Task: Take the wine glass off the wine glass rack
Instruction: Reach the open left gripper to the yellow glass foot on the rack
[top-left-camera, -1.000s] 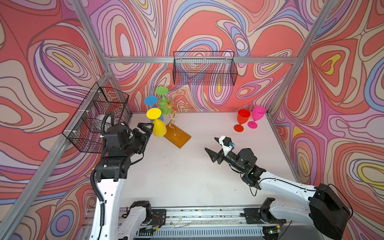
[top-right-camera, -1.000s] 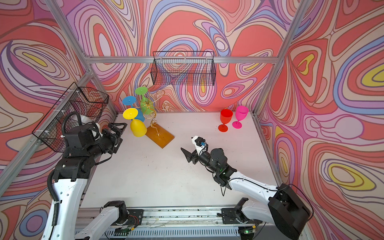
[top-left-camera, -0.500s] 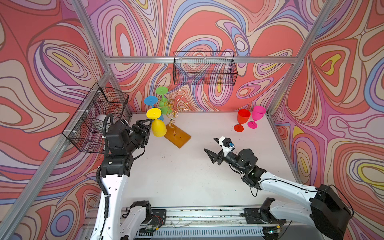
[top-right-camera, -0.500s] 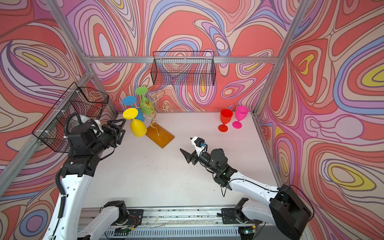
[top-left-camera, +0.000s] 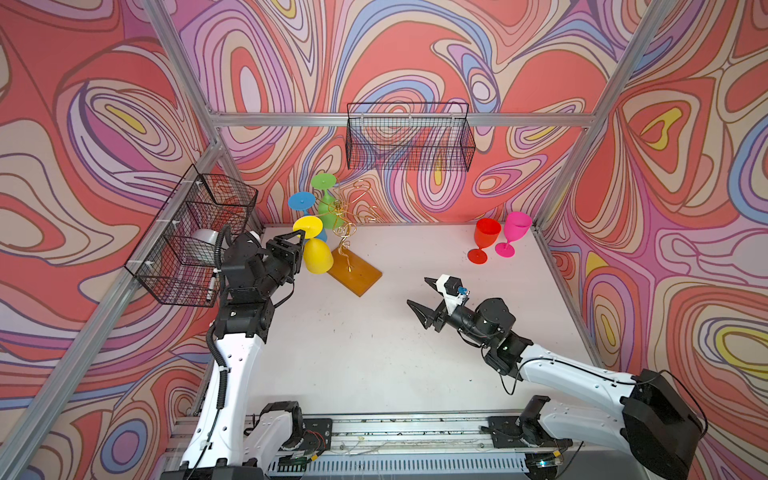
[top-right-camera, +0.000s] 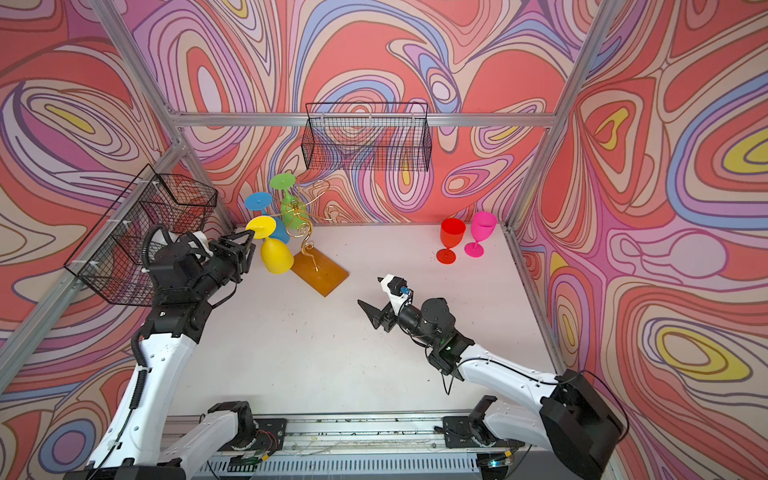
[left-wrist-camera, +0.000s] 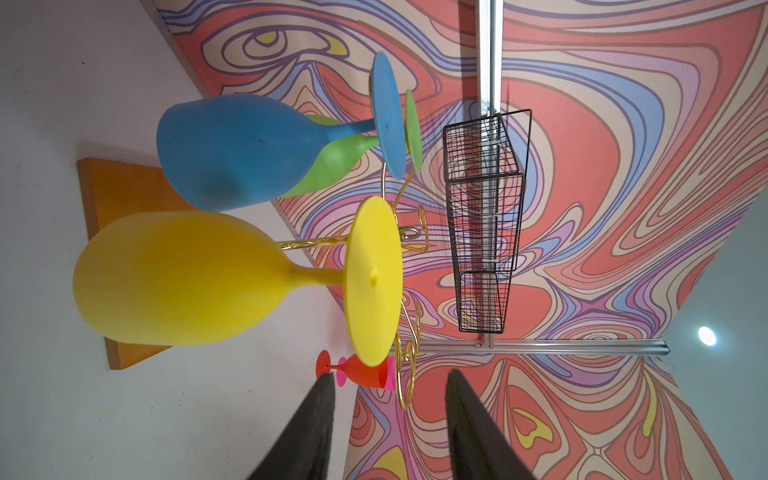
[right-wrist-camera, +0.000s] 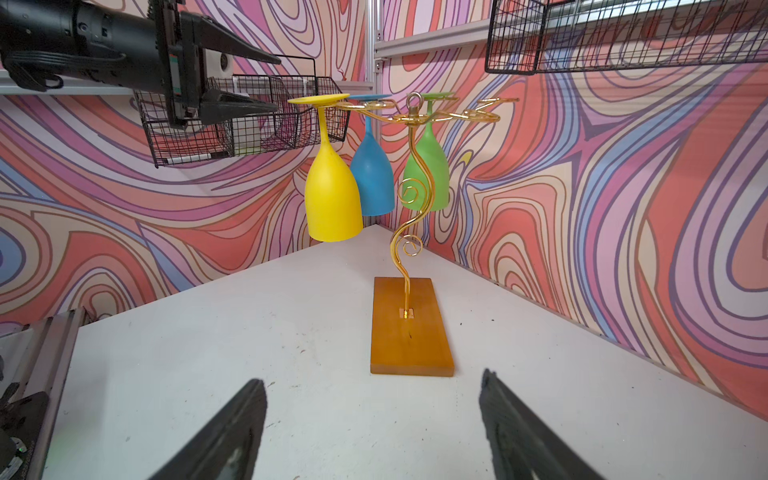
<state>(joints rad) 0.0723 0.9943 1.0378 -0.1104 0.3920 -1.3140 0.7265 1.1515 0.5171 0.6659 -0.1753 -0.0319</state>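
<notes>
Three glasses (right-wrist-camera: 372, 178) hang on wine glass rack (top-left-camera: 359, 272) – left fingers (left-wrist-camera: 309, 432) apart, just beside yellow wine glass (top-left-camera: 318, 257) foot; right fingers (right-wrist-camera: 232, 432) wide apart above counter (top-left-camera: 374, 353).

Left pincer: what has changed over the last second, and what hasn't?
The left pincer moved roughly level to just beside the foot of the yellow glass. Its jaws look narrower but are still apart, holding nothing. The yellow glass, blue glass and green glass still hang on the wine glass rack. The right pincer stays open. The red glass and pink glass stand as before.
</notes>
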